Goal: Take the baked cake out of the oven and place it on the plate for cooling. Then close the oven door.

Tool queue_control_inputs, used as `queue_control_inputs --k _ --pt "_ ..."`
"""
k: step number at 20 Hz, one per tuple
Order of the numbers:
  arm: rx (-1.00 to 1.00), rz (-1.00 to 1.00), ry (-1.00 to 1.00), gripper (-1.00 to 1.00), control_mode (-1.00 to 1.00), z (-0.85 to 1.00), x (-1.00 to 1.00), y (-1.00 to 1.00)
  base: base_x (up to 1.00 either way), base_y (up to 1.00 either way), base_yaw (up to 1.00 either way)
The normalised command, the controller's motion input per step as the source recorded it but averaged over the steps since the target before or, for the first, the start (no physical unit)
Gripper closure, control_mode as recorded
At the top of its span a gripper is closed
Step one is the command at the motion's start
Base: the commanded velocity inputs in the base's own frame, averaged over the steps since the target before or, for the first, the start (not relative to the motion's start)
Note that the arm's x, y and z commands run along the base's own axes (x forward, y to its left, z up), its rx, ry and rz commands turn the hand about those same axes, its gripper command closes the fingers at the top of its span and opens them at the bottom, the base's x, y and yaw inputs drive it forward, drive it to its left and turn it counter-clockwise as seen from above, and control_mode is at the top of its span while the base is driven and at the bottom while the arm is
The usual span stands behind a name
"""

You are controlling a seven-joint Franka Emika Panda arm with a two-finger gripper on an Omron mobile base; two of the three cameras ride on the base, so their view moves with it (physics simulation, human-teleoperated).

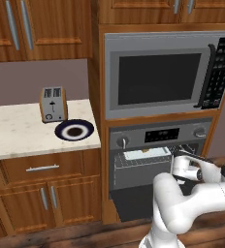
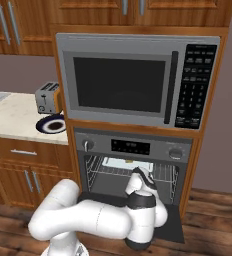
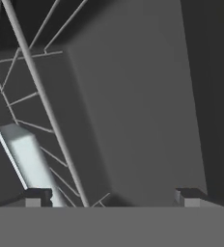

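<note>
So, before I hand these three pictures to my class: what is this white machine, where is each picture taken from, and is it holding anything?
It is a white robot arm in a computer-drawn kitchen. Two pictures come from cameras on its base, behind it to the left and right; the third looks out from its hand, so it appears tilted.

The arm reaches into the oven, whose oven door hangs open below a microwave. On the wire rack lies a pale baking tray with a small tan cake on it.

The end effector is open and holds nothing; the hand view shows its tips spread wide, with the rack wires and the tray's edge ahead.

On the counter stand a toaster and an empty plate.
</note>
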Motion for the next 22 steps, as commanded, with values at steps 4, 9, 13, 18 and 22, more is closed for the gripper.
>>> queue_control_inputs --k 4,9,13,18,22 --pt "0.0 0.0 -0.04 -1.0 -1.0 -0.04 0.25 0.0 0.0 0.0 0.0" --pt "0.0 0.0 -0.01 -1.0 -1.0 -0.14 0.26 0.0 0.0 0.0 0.0" --pt "0.0 0.0 0.0 -1.0 -1.0 -0.12 0.21 0.0 0.0 0.0 0.0" --pt "0.0 0.0 0.0 -1.0 -1.0 -0.05 0.3 0.0 0.0 0.0 0.0" --pt "0.0 0.0 0.0 -1.0 -1.0 -0.02 0.32 0.0 0.0 0.0 0.0"
